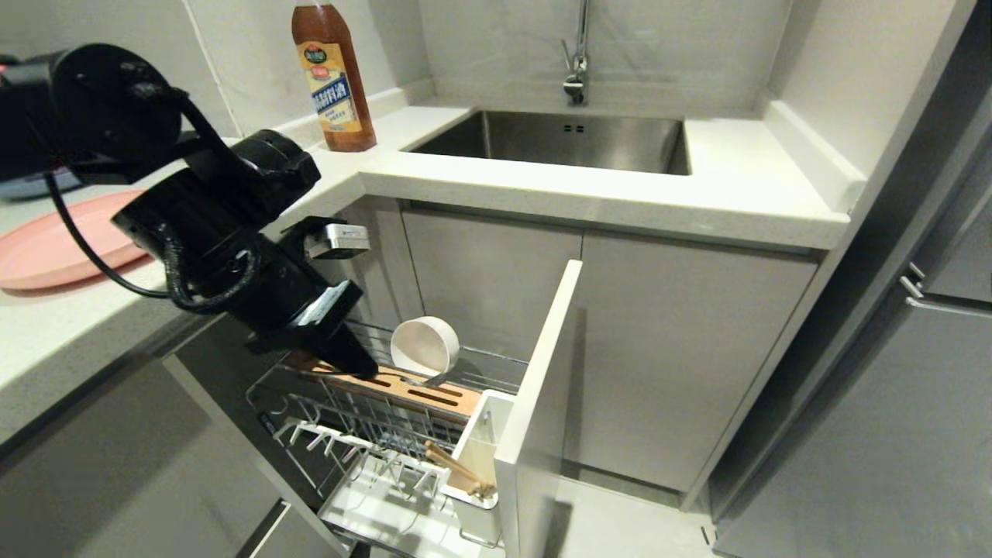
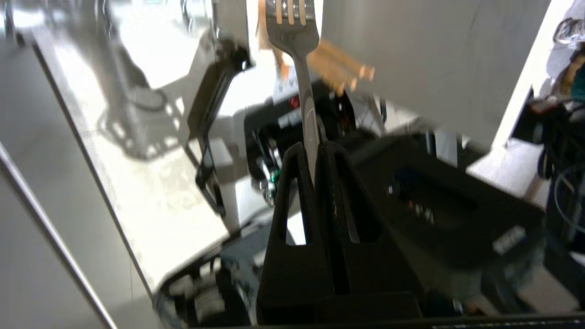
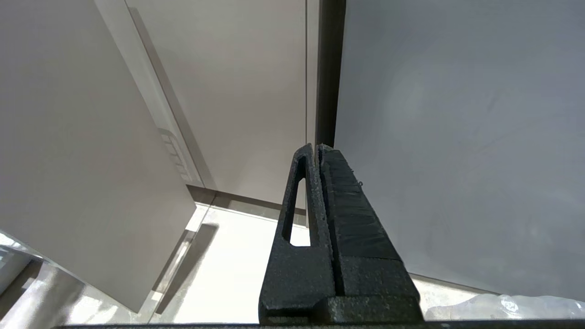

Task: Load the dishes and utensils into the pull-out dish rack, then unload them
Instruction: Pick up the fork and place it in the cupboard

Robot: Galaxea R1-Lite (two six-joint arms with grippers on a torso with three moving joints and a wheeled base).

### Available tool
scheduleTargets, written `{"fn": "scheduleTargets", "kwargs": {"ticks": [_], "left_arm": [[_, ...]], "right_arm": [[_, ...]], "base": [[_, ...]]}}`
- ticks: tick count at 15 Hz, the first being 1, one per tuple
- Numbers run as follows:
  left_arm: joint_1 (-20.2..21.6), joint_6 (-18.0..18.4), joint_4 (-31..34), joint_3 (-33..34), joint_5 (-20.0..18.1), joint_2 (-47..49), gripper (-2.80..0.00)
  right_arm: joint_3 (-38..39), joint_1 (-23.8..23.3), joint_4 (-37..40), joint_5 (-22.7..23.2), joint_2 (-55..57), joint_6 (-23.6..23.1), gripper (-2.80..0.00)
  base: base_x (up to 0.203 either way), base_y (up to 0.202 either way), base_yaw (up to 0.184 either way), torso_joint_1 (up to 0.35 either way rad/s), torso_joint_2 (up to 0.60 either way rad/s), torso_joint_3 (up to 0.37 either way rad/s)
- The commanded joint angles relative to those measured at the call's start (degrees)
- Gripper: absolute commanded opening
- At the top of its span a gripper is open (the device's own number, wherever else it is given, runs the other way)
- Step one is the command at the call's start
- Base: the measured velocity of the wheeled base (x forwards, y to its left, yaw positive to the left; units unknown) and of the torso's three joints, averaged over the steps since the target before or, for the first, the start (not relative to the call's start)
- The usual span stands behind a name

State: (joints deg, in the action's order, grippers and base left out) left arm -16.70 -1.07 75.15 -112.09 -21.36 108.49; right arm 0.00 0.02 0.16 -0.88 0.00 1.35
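Pink plate (image 1: pixel 54 248) flat on the worktop (image 1: pixel 62 341), up and behind the left tool (image 1: pixel 358 363). Left tool clamped on the fork (image 2: pixel 305 91), handle pinched between the fingers (image 2: pixel 297 192), tines pointing away from the tool. Tool tip down at the slotted wood block (image 1: pixel 418 391) of the rack (image 1: pixel 403 434), touching it or just above; hard to say from here. Cream bowl (image 1: pixel 425 346) on its side in the wire basket, just beyond the tool, mouth facing the tool. Chopsticks (image 1: pixel 457 466) leaning in the white cup (image 1: pixel 480 453), below and ahead of the tool, beside the white front panel (image 1: pixel 542 403). Seemingly the same chopsticks blurred past the fork tines in the left wrist view. Sink (image 1: pixel 566 139) and sauce bottle (image 1: pixel 333 77) well beyond on the worktop. Right tool (image 3: pixel 317 153) pressed together, holding nothing, facing plain cabinet fronts (image 3: pixel 228 91).
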Motion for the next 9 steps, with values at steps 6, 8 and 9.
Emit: {"fn": "scheduleTargets", "kwargs": {"ticks": [6, 8, 9], "left_arm": [[-4.5, -0.2, -5.6, 0.0, 4.7, 7.2, -2.80], [-5.5, -0.2, -7.1, -0.1, 4.8, 8.9, -2.80], [-6.0, -0.2, -7.9, -0.1, 4.8, 9.7, -2.80]], "right_arm": [[0.1, 0.1, 0.0, 0.0, 0.0, 0.0, -2.80], [0.2, 0.0, 0.0, 0.0, 0.0, 0.1, -2.80], [0.2, 0.0, 0.0, 0.0, 0.0, 0.1, -2.80]], "base": [[0.000, 0.000, 0.000, 0.000, 0.00, 0.000], [0.000, 0.000, 0.000, 0.000, 0.00, 0.000], [0.000, 0.000, 0.000, 0.000, 0.00, 0.000]]}}
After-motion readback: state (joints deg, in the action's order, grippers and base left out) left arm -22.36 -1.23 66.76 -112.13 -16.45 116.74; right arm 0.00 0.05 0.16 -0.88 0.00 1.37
